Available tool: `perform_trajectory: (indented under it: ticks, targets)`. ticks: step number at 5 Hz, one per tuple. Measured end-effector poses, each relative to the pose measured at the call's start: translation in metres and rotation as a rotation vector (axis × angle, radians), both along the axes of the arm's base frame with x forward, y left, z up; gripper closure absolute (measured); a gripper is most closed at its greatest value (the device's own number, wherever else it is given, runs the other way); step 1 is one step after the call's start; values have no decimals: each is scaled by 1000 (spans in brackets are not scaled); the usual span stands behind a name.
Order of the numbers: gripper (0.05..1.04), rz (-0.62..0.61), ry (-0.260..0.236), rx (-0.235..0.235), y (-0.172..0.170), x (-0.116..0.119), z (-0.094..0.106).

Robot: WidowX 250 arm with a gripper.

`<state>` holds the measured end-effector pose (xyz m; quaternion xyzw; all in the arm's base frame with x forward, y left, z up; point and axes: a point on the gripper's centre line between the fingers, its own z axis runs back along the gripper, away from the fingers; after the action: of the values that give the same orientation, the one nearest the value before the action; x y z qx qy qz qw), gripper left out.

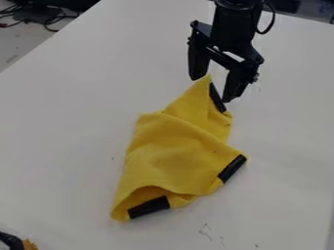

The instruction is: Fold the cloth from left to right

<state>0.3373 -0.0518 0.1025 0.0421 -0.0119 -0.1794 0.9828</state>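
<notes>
Nearest me, at the lower left edge of my view, sits a black and tan object (13, 241), too cut off for me to identify. Beyond it, the yellow cloth (171, 158) lies crumpled and partly folded over itself mid-bench (58, 141), with one black strip (149, 207) along its near end, another (232, 168) at its right corner and a third (217, 97) by its far tip. Just there I have the gripper (215, 89) hanging, jaws wide, one to each side of that tip; contact I can't tell. Cables (49, 20) lie past the bench, far left.
</notes>
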Motion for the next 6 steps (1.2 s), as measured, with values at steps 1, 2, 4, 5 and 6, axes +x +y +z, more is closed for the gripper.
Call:
perform_trajectory:
  ticks: [1,2,4,5,6]
  targets:
    - [77,14,19,3,1,-1,-12]
    - [77,36,-18,-13,-17,-12,-38]
    - [77,80,-55,-111,-55,-23,-57]
    - [77,123,-20,-155,-78,-38,-74]
    - [77,144,15,-170,-89,-47,-75]
